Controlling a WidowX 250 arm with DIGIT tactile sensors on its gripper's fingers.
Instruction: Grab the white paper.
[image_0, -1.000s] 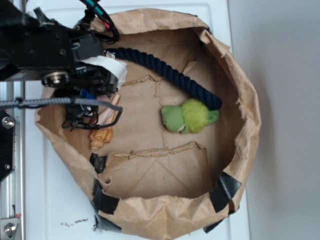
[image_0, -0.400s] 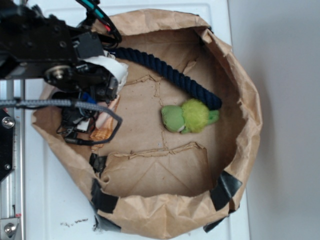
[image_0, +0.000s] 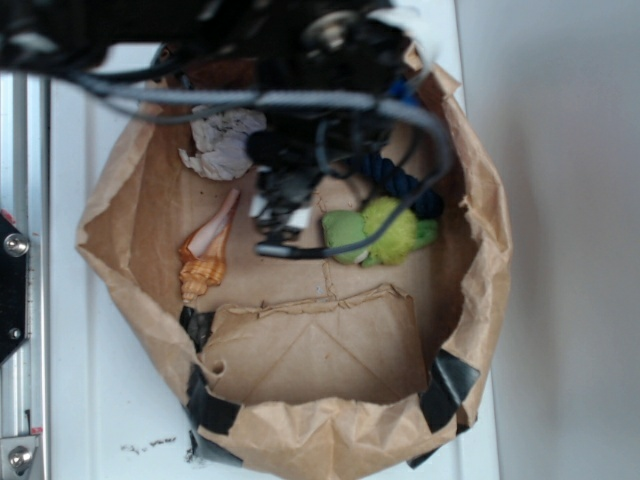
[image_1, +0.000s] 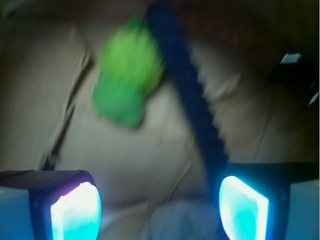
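Hovering hand (image_1: 160, 210) spread | white paper (image_0: 222, 143) by bag (image_0: 480, 300) rim | green toy and blue rope below

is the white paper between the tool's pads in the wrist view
No, the gap between the lit pads is empty; the bag floor, green toy, blue rope and white paper lie beyond it.

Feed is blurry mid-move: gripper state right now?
Gripper: open, nothing between its pads; the white paper lies loose in the brown bag.
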